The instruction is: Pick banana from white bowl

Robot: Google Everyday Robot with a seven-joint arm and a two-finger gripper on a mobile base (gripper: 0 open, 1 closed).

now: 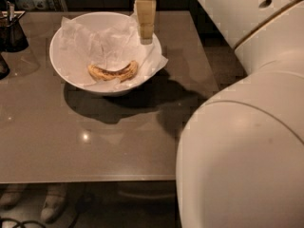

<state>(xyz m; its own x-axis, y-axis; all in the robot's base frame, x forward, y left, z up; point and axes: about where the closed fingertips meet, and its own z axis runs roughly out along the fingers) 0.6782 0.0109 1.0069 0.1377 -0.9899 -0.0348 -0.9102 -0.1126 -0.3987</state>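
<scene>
The banana [113, 72] is small, curved and yellow-brown with dark streaks. It lies in the near part of the white bowl [71, 77], on the crumpled white paper [109, 42] that lines it. The bowl stands on the grey-brown table [95, 141], towards its far side. My gripper [145, 20] hangs from the top edge of the view over the bowl's far right rim. It is above and to the right of the banana and clear of it. It holds nothing that I can see.
A dark cup [12, 30] with utensils stands at the table's far left, with another dark object [2, 65] just in front of it. My white arm body [247, 151] fills the right side. The table's front edge [95, 178] runs across the lower part.
</scene>
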